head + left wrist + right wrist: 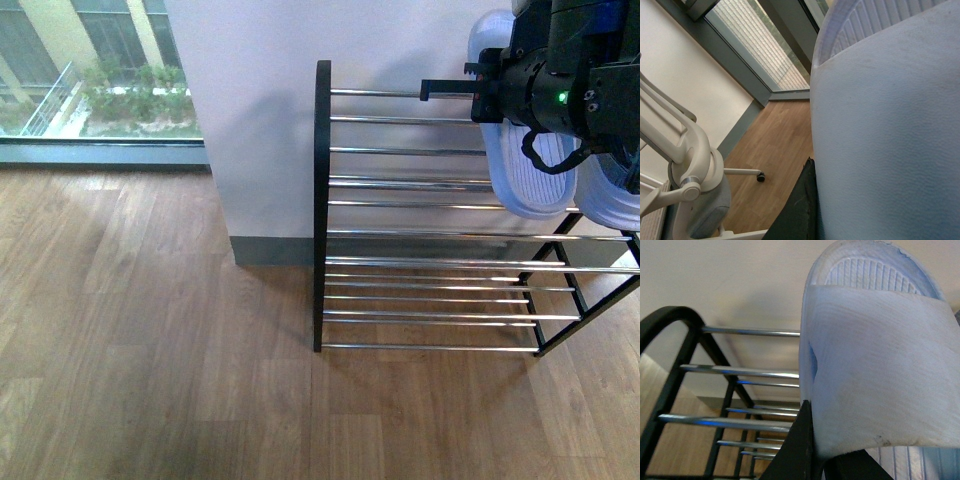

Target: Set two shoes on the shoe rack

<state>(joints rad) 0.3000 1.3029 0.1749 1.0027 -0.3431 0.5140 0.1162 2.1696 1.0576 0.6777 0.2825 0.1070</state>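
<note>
Right gripper [807,450] clamps 1 pale slipper [875,365] above the shoe rack [430,205]; wood floor [150,330], white wall [250,100], window [90,70].

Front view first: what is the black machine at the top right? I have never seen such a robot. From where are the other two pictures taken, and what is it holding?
The black machine is the robot's arm, seen from a camera on the robot's body. It reaches over a black shoe rack with chrome bars, which stands on a wooden floor against a white wall. The other two pictures come from cameras on the two wrists, so they look along the pincers. The left pincer grips the left slipper, and the right pincer grips the right slipper above the rack. Both slippers are pale blue. Neither seems to rest on the rack yet.
</note>
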